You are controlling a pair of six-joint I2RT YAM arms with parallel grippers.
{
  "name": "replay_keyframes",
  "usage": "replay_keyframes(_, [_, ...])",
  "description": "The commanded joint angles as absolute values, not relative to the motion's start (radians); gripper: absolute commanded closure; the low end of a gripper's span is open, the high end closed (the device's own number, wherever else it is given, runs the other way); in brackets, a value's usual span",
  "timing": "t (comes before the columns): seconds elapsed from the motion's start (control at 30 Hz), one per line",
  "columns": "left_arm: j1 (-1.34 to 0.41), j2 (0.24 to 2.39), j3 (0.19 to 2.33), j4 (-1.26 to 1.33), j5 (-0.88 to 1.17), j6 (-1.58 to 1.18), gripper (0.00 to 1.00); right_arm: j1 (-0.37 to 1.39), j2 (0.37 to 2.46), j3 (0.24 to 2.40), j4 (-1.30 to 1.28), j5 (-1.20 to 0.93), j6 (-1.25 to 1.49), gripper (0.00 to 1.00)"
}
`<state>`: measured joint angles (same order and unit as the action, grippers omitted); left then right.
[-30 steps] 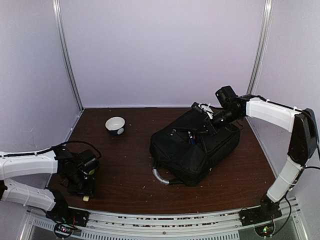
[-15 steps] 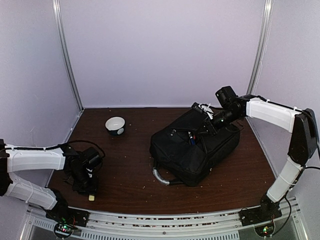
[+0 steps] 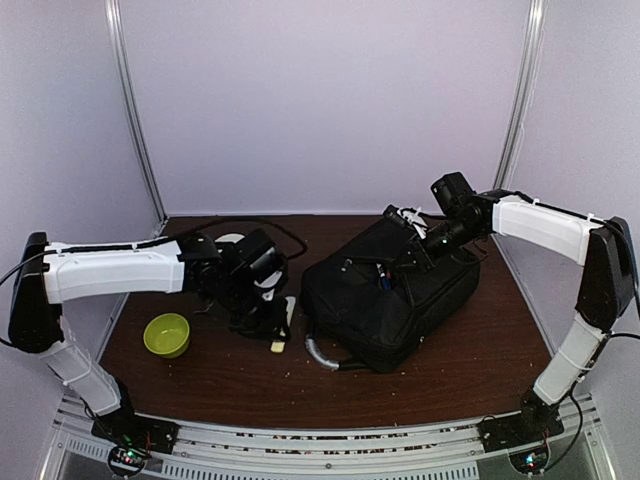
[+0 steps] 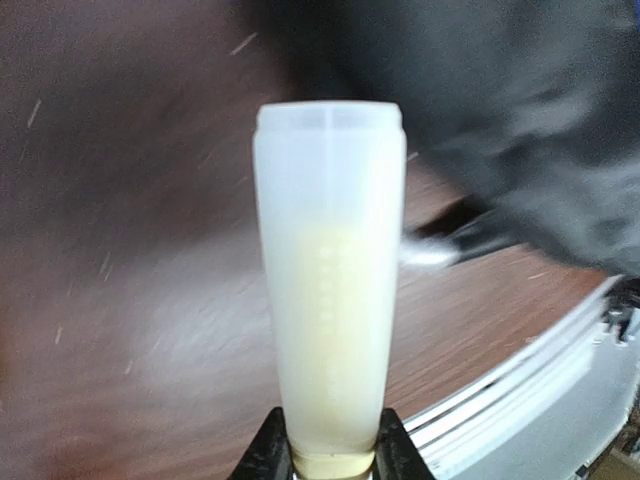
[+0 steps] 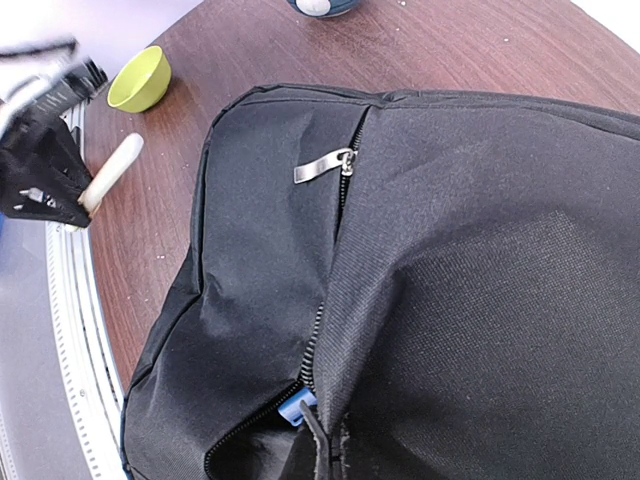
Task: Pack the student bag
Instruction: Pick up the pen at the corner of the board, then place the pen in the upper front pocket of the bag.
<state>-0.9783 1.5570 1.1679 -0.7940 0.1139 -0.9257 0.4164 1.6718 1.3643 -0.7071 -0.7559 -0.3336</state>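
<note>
A dark brown wooden desk (image 3: 450,370), with a silvery slotted metal rail (image 3: 330,445) along its near edge, carries three things. A large black rectangular soft fabric student bag (image 3: 400,300) lies flat to the right of the middle and sits askew. Its grey curved handle (image 3: 318,352) rests on the wood at the near-left corner. A small lime-green round bowl (image 3: 167,334) stands upright near the left front, well apart from the bag. A small white-and-dark round bowl (image 5: 320,5) stands toward the far left, mostly hidden in the overhead view. Pale crumbs speckle the bare wood.
</note>
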Motion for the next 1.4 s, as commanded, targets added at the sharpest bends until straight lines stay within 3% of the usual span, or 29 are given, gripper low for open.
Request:
replay_keyframes(0.0, [-0.979,1.663,1.39,-0.626,0.185,-0.752,0.83,0.413,1.627,1.375,-0.673,-0.803,-0.339,1.0])
replay_keyframes(0.17, [-0.955,1.876,1.691,-0.567,0.351,-0.722,0.82,0.411,1.612,1.374,-0.672,-0.81,-0.332,1.0])
replay_keyframes(0.27, [-0.937,1.952,1.737,-0.478,0.433,-0.793,0.82,0.41,1.602,1.373,-0.666,-0.814,-0.325,1.0])
replay_keyframes(0.73, [-0.922,2.066,1.682,-0.353,0.67,-0.985,0.81,0.41,1.598,1.376,-0.652,-0.826,-0.299,1.0])
replay_keyframes(1.07, [-0.909,2.141,1.747,-0.402,0.694,-1.003,0.82,0.411,1.592,1.368,-0.64,-0.825,-0.29,1.0])
replay_keyframes(1.23, [-0.863,2.142,1.673,-0.305,0.673,-1.062,0.83,0.412,1.605,1.368,-0.645,-0.836,-0.294,1.0])
replay_keyframes(1.37, [-0.827,2.195,1.735,-0.293,0.621,-1.068,0.82,0.414,1.611,1.369,-0.645,-0.836,-0.295,1.0])
